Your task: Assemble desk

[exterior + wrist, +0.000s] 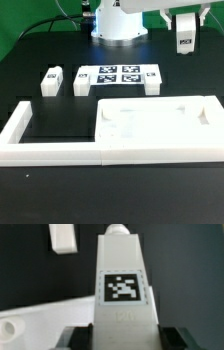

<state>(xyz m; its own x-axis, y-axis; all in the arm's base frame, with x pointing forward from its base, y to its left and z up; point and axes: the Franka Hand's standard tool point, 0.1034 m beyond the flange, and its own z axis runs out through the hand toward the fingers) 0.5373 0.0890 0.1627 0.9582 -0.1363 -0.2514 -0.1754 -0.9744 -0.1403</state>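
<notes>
High at the exterior view's right, my gripper [185,20] is shut on a white square leg [185,38] with a black-and-white tag, held off the table. In the wrist view the same leg [123,286] runs away from the gripper [125,339], with dark fingers [80,338] pressed on both its sides. The white desk top [160,125] lies flat near the front, rim up, with round corner sockets; a corner of the desk top [30,317] shows in the wrist view. Three loose legs [50,78] [82,82] [152,80] lie on the table.
The marker board [118,76] lies between the loose legs. A low white border wall [20,128] runs along the front and the exterior view's left. The arm's base [120,20] stands at the back. Another leg [62,238] shows in the wrist view.
</notes>
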